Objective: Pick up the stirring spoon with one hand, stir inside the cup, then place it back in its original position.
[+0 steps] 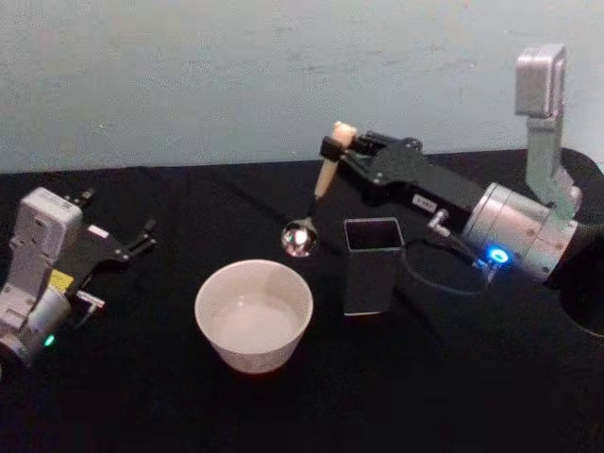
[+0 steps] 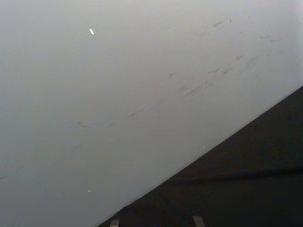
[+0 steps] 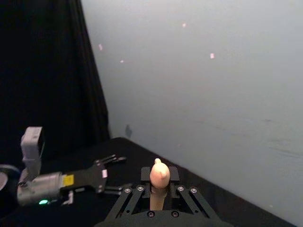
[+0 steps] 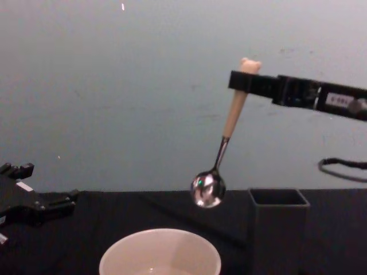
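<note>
The black table carries everything you need, with a plain pale wall behind it. Your right arm reaches in from the right side, and its gripper is high above the table, jaws clamped on the top of the spoon's handle just under the little bear head. The left gripper lies parked low at the left edge of the table with its fingers spread and nothing between them, well apart from the work.

The cup stands near the front of the table, left of the holder, with a gap between the two; a little liquid seems to lie in its bottom.

The spoon hangs from the right gripper, clear of both vessels. Its long axis runs steeply downward but tilted, the shiny bowl end swung toward the robot's left and lower than the handle. From the chest view that bowl end hangs above the level of both rims, over the table between cup and holder.

So the cup lies to the left of the spoon's tip, toward the front and below it. I judge the next move to be a short carry that way and then down, and nothing stands in that path.
</note>
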